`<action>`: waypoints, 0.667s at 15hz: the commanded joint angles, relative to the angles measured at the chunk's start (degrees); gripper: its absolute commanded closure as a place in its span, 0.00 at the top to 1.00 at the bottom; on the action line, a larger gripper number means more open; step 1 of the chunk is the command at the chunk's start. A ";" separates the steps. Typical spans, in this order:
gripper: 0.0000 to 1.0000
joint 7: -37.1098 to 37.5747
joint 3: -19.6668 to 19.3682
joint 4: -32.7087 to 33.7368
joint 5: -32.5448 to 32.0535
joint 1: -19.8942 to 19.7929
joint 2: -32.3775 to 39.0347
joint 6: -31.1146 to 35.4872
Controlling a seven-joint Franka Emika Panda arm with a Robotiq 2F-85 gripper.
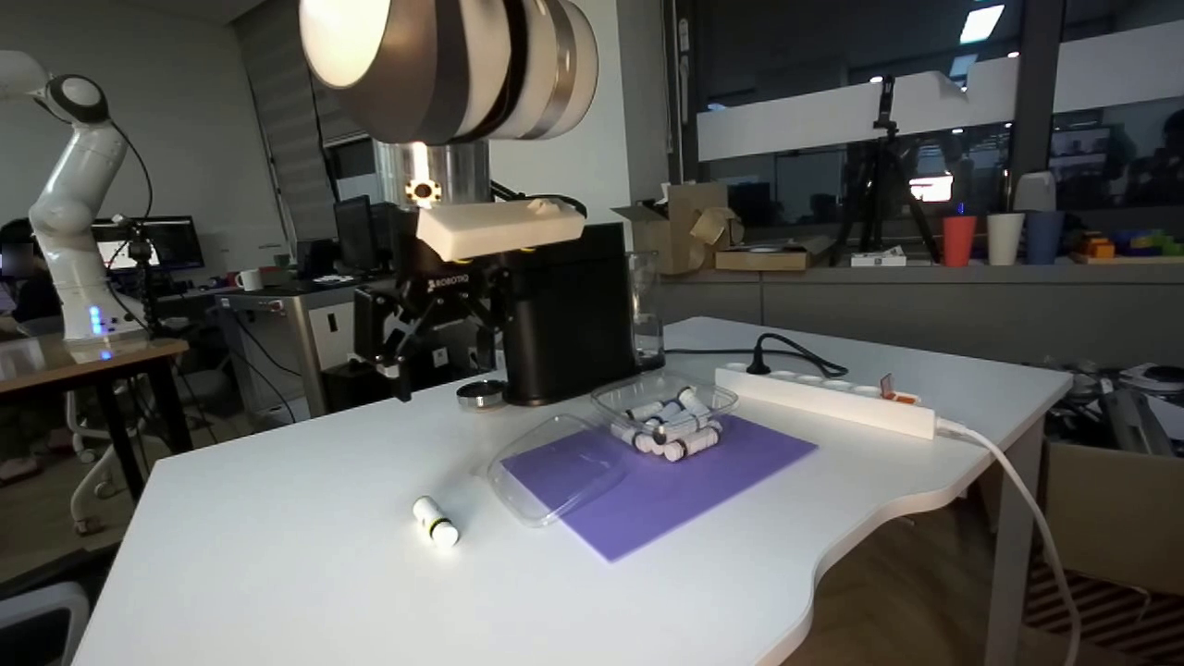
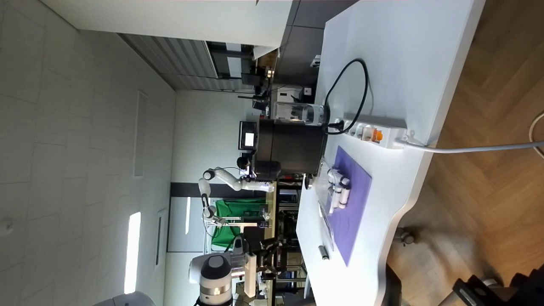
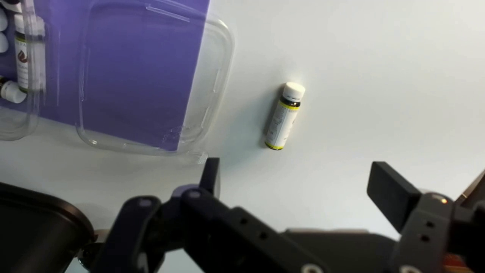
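The jaws stand released and spread wide along the bottom of the wrist view, with the white desk (image 1: 305, 555) showing between them. Nearest to them is a small bottle (image 3: 283, 117), lying on its side a little right of that frame's centre and apart from either side of the jaws; its white cap (image 3: 294, 91) points toward the top of the picture, and yellow bands edge its label. In an exterior view the bottle rests in the lower left of the frame, while the jaws hang higher up, left of a tall black machine (image 1: 573, 319). To the left of the bottle in the wrist view, a clear plastic lid (image 1: 557, 470) lies partly on a purple sheet (image 1: 666, 504) and partly on the desk itself. At that view's left edge shows a clear tub (image 1: 606, 409), which an exterior view puts mid-frame, with white-capped bottles (image 1: 684, 425) heaped inside. A round metal dish (image 1: 481, 395) sits beside the machine's base. Right of centre lies a white power strip (image 1: 828, 401) with a black plug (image 1: 758, 363), and at the upper right a red cup (image 1: 957, 240) stands on a ledge (image 1: 869, 276).
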 commanded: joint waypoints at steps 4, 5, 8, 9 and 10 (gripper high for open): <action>1.00 0.04 -1.94 0.22 4.19 0.54 6.24 12.78; 1.00 0.87 -2.88 0.84 4.51 1.55 8.60 15.41; 1.00 2.31 -4.50 3.36 6.73 4.42 15.90 20.29; 1.00 2.96 -5.93 4.00 7.15 6.20 17.77 21.65; 1.00 3.17 -6.97 4.60 7.78 7.71 19.47 23.07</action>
